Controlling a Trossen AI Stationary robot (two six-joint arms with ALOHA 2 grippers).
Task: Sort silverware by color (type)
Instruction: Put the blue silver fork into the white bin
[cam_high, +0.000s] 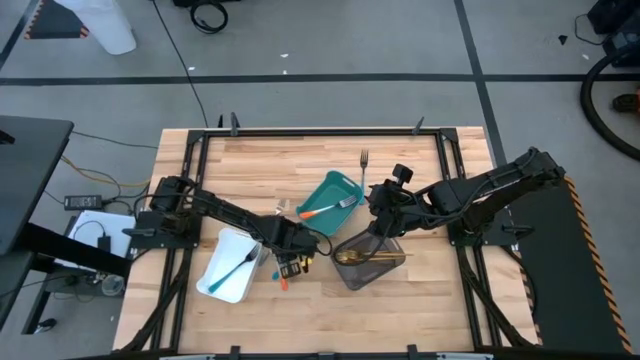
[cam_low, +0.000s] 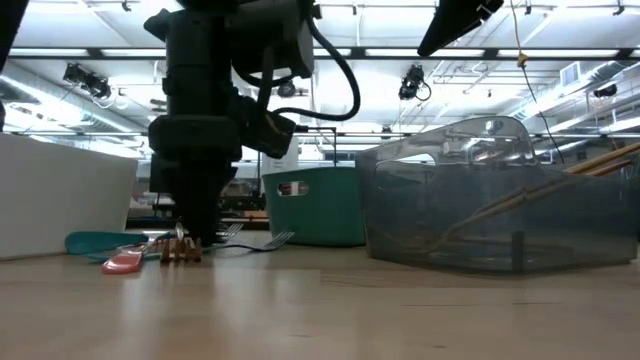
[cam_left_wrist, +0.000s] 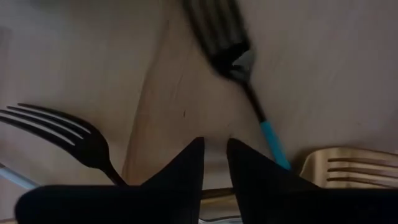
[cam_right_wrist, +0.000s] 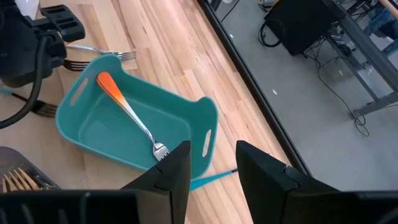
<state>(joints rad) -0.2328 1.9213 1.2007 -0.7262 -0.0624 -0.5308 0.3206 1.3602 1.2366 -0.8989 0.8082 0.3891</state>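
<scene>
My left gripper (cam_high: 291, 266) down on the table between the white tray (cam_high: 222, 272) and grey tray (cam_high: 372, 270), jaws narrowly parted over loose forks (cam_low: 262, 241), grasping nothing I can see, my right gripper (cam_right_wrist: 211, 163) released above the teal tray (cam_right_wrist: 134, 127) holding an orange-handled fork (cam_right_wrist: 127, 112).

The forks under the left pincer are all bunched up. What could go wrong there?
The left pincer sits low among a teal-handled fork, a gold fork and a dark fork, all close together, so it might pinch two at once or the wrong colour, or knock the rest aside. The right pincer waits open by the teal tray, fairly near, so the arms might bump.
</scene>
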